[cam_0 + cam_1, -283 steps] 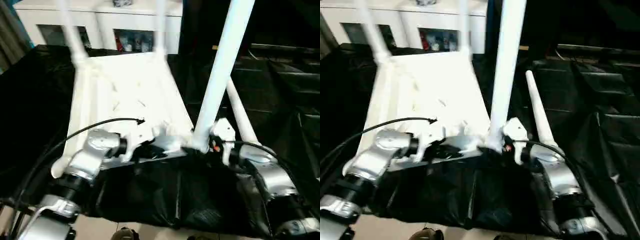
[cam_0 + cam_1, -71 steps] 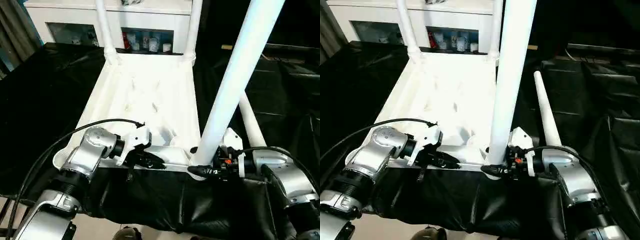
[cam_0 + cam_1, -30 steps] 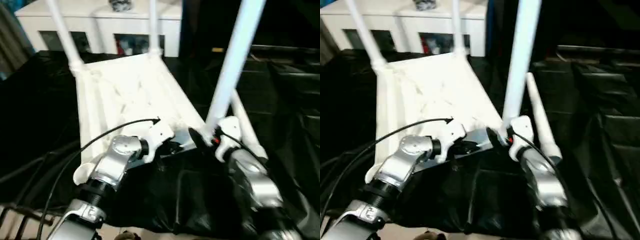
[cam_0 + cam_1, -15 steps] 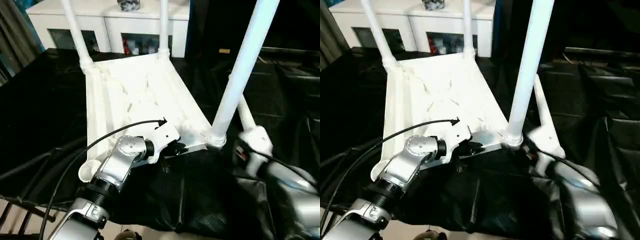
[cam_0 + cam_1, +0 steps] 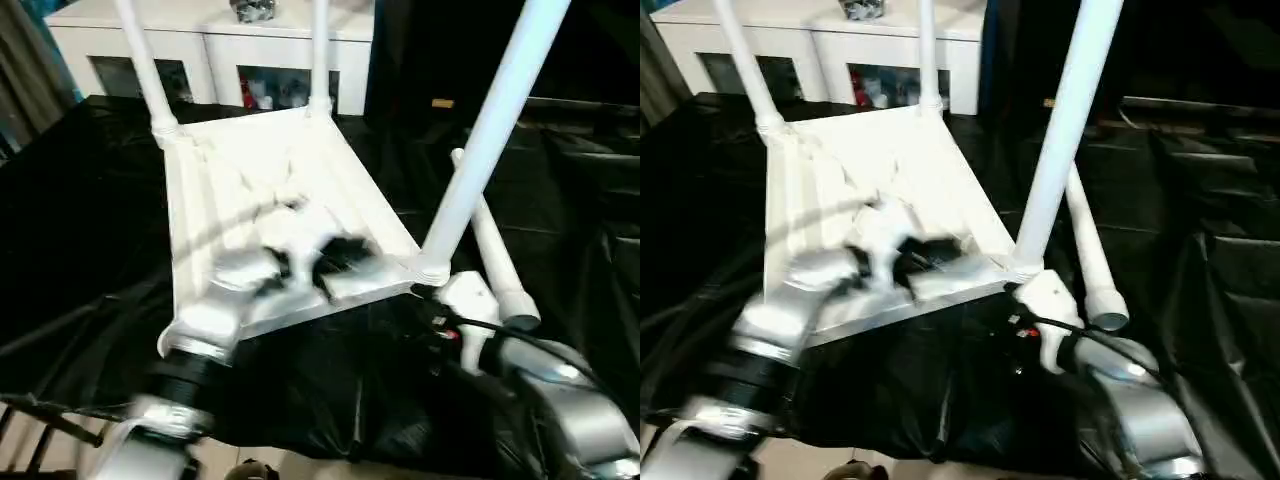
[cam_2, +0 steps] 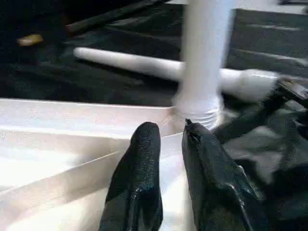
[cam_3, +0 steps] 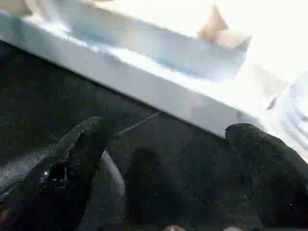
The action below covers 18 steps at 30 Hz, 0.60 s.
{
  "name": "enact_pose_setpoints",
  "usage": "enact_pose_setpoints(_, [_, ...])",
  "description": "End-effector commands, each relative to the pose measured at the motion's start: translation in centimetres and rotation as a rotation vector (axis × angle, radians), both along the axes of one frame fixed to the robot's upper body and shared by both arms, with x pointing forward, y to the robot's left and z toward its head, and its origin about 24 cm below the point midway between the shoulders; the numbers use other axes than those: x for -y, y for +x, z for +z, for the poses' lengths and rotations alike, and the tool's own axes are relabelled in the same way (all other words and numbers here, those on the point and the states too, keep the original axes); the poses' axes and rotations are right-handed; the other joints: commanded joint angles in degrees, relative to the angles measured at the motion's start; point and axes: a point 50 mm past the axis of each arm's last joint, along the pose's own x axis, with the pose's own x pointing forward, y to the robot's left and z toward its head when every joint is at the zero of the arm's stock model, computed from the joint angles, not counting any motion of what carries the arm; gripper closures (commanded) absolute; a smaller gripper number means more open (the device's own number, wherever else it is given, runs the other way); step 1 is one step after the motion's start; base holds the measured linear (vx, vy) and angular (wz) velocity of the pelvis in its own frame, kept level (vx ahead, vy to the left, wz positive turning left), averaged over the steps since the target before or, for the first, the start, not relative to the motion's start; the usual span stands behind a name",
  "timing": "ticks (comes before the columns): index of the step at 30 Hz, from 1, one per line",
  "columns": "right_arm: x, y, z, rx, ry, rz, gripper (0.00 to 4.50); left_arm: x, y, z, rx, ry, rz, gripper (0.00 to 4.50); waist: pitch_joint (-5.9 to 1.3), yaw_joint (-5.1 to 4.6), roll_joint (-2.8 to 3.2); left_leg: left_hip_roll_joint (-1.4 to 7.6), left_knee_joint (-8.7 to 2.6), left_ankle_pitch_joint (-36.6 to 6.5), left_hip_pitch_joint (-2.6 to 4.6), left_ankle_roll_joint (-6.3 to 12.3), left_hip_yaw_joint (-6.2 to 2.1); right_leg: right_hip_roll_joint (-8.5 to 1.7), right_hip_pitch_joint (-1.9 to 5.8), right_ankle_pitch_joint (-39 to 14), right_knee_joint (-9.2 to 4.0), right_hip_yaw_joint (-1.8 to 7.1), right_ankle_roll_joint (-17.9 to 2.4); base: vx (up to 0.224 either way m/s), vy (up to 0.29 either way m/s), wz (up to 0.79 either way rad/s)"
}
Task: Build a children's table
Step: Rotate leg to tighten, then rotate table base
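The white tabletop (image 5: 255,175) lies upside down on black cloth. Three legs stand in its corner sockets: two at the far corners (image 5: 140,60) (image 5: 318,50) and one at the near right corner (image 5: 480,140). A fourth leg (image 5: 492,250) lies loose on the cloth to the right. My left gripper (image 6: 171,127) hovers over the tabletop's near rim, close to the near right leg's base (image 6: 202,103), its fingers a little apart with nothing between them. My right gripper (image 7: 168,130) is wide open just below the near right corner, over the cloth.
A white cabinet (image 5: 210,50) with glass-fronted compartments stands behind the tabletop. Black cloth (image 5: 80,200) covers the surface all around, with folds at the right. The surface's front edge runs close under my forearms.
My left gripper has let go of the tabletop's near rim, parted its fingers a little and is moving over the tabletop. The right gripper has moved left toward the near right leg's base, still open.
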Motion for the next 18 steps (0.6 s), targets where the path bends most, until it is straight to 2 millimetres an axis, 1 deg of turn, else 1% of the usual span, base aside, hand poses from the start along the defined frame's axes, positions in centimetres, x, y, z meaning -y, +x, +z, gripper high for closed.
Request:
enact_pose_setpoints(1, [0.0,0.2,-0.1,-0.011,-0.022,-0.008,0.08,-1.9,0.5,0.4,0.018,0.058,0.092,3.53,-3.66,0.19,-0.97,2.09,-3.61,-13.55,0.99,2.31,-1.30,-2.95,2.38,-15.58,-3.91,2.11,-9.00,0.000,0.000,0.00])
enact_pose_setpoints(2, [-0.2,0.2,-0.3,-0.028,-0.029,-0.004,0.08,-3.8,0.9,0.3,0.024,0.109,0.186,3.53,-3.69,0.14,-1.05,1.98,-3.59,-13.61,0.93,2.03,-1.33,-2.88,2.42,-15.59,-3.76,2.12,-8.53,0.000,0.000,0.00])
enact_pose_setpoints(3, [-0.2,0.2,-0.4,-0.037,-0.029,0.003,0.08,-5.0,1.1,0.4,0.029,0.141,0.245,3.53,-3.69,0.19,-0.83,2.02,-3.59,-13.99,1.12,1.70,-1.32,-2.91,2.28,-16.08,-3.82,2.16,-8.26,0.000,0.000,0.00])
enact_pose_setpoints(4, [-0.3,0.2,-0.4,-0.037,-0.036,0.007,0.08,-6.7,1.3,0.4,0.035,0.189,0.317,3.53,-3.70,0.20,-0.77,2.02,-3.57,-14.20,1.16,1.54,-1.34,-2.91,2.23,-16.15,-3.84,2.19,-8.17,0.000,0.000,0.00])
enact_pose_setpoints(5, [-0.4,0.2,-0.5,-0.035,-0.041,0.004,0.08,-7.8,1.4,0.4,0.038,0.226,0.365,3.53,-3.72,0.26,-0.93,2.03,-3.63,-14.24,1.21,1.27,-1.39,-2.92,2.22,-16.18,-3.77,2.16,-8.13,0.000,0.000,0.00])
enact_pose_setpoints(6, [-0.4,0.3,-0.5,-0.033,-0.044,0.001,0.08,-8.5,1.4,0.4,0.039,0.249,0.395,3.53,-3.70,0.25,-0.85,2.06,-3.67,-14.48,1.24,1.06,-1.41,-2.89,2.17,-16.24,-3.77,2.17,-8.08,0.000,0.000,0.00])
enact_pose_setpoints(7, [-0.5,0.4,-0.6,-0.032,-0.047,-0.001,0.08,-9.6,1.5,0.3,0.044,0.300,0.444,3.71,-3.66,0.20,-0.76,2.04,-3.75,-14.88,1.29,0.67,-1.43,-2.81,2.11,-16.30,-3.76,2.17,-7.98,0.000,0.000,0.00])
enact_pose_setpoints(8, [-0.5,0.6,-0.7,-0.028,-0.054,-0.003,0.08,-10.6,1.4,0.0,0.054,0.371,0.482,3.83,-3.70,0.26,-1.07,2.04,-3.77,-14.97,1.29,0.45,-1.48,-2.84,2.14,-16.10,-3.64,2.16,-7.94,0.000,0.000,0.00])
enact_pose_setpoints(9, [-0.6,0.7,-0.8,-0.022,-0.060,-0.006,0.08,-11.1,1.4,-0.2,0.057,0.416,0.498,3.90,-3.64,0.20,-0.78,2.04,-3.85,-15.58,1.32,0.12,-1.54,-2.76,1.94,-16.34,-3.68,2.18,-7.77,0.000,0.000,0.00])
enact_pose_setpoints(10, [-0.6,0.8,-0.8,-0.019,-0.063,-0.011,0.08,-11.6,1.3,-0.4,0.057,0.450,0.515,3.93,-3.66,0.16,-0.81,2.02,-3.89,-15.77,1.32,-0.08,-1.54,-2.78,2.00,-16.32,-3.68,2.20,-7.66,0.000,0.000,0.00])
enact_pose_setpoints(11, [-0.7,1.1,-0.9,-0.015,-0.067,-0.025,0.08,-12.0,1.0,-0.8,0.044,0.483,0.525,4.17,-3.70,0.19,-0.79,2.09,-3.95,-16.09,1.43,-0.62,-1.58,-2.86,1.93,-15.46,-3.57,2.27,-8.11,0.000,0.000,0.00])
enact_pose_setpoints(12, [-0.7,1.2,-0.9,-0.012,-0.068,-0.030,0.08,-12.1,0.9,-1.0,0.037,0.493,0.523,4.17,-3.70,0.15,-0.81,2.12,-3.97,-16.32,1.41,-0.75,-1.60,-2.86,1.95,-15.22,-3.49,2.27,-8.34,0.000,0.000,0.00])
enact_pose_setpoints(13, [-0.7,1.2,-0.9,-0.012,-0.068,-0.030,0.08,-12.1,0.9,-1.0,0.037,0.493,0.523,4.29,-3.73,0.28,-0.79,2.15,-3.95,-16.40,1.52,-0.84,-1.58,-2.88,1.88,-15.04,-3.51,2.29,-8.49,0.000,0.000,0.00])
enact_pose_setpoints(14, [-0.6,1.5,-0.8,-0.006,-0.068,-0.045,0.08,-12.3,0.8,-1.5,0.024,0.525,0.533,4.35,-3.75,0.46,-0.66,2.22,-3.87,-17.07,1.81,-0.95,-1.47,-2.84,1.61,-14.44,-3.53,2.41,-8.93,0.000,0.000,0.00])
enact_pose_setpoints(15, [-0.6,1.7,-0.7,-0.002,-0.062,-0.057,0.08,-12.5,0.7,-2.0,0.012,0.559,0.537,4.40,-3.74,0.56,-0.47,2.16,-3.89,-17.52,1.77,-1.13,-1.50,-2.78,1.64,-13.93,-3.50,2.43,-9.23,0.000,0.000,0.00])
enact_pose_setpoints(16, [-0.7,1.7,-0.6,0.000,-0.060,-0.062,0.26,-12.6,0.6,-2.2,0.006,0.573,0.539,4.42,-3.75,0.58,-0.57,2.08,-3.92,-17.57,1.63,-1.19,-1.51,-2.77,1.78,-13.73,-3.46,2.41,-9.19,0.000,0.000,0.00])
enact_pose_setpoints(17, [-0.6,1.9,-0.6,0.005,-0.057,-0.071,0.37,-12.7,0.5,-2.6,-0.010,0.591,0.531,4.47,-3.73,0.67,-0.50,2.03,-4.01,-17.92,1.51,-1.40,-1.63,-2.89,1.92,-14.18,-3.45,2.39,-8.88,0.000,0.000,0.00])
enact_pose_setpoints(18, [-0.6,2.1,-0.5,0.010,-0.055,-0.079,0.37,-12.6,0.4,-2.9,-0.028,0.600,0.514,4.47,-3.75,0.65,-0.60,2.06,-4.04,-18.39,1.55,-1.54,-1.64,-3.00,1.92,-14.90,-3.54,2.37,-8.78,0.000,0.000,0.00])
